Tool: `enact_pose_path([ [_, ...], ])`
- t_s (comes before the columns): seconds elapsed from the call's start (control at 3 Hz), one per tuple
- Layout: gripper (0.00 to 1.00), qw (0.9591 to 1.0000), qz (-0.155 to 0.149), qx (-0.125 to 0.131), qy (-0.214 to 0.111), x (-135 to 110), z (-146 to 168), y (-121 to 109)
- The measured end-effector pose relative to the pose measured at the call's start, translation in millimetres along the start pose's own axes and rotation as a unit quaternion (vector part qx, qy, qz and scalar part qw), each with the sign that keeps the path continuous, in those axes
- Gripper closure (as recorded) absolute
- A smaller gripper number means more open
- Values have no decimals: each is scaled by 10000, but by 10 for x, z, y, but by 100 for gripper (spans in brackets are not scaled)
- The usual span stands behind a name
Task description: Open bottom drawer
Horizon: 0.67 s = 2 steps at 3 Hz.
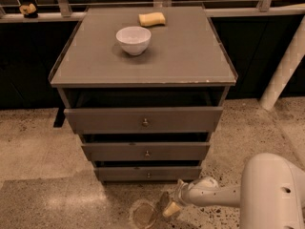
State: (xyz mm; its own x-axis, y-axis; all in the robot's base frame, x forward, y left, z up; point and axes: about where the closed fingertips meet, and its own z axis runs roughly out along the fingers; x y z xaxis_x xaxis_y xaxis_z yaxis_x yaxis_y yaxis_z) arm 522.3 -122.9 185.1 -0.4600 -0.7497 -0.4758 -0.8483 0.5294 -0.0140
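Gripper (167, 205) near floor, just below bottom drawer (124, 174), open; best to rise, centre on knob (148, 175), pull straight out.

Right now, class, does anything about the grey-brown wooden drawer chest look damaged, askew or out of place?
Only slight wear: small pale chips mark the top's front edge near its right corner. The grey-brown wooden bottom drawer sits level, and the gripper hangs low by the floor in front of it.
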Motion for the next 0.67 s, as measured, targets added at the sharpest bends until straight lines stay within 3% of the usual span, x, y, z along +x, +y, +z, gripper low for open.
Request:
enact_pose_path([
  [0.33, 0, 9989, -183, 382, -187, -152, -310, -298],
  [0.67, 0, 9967, 8, 712, -377, -353, -372, -540],
])
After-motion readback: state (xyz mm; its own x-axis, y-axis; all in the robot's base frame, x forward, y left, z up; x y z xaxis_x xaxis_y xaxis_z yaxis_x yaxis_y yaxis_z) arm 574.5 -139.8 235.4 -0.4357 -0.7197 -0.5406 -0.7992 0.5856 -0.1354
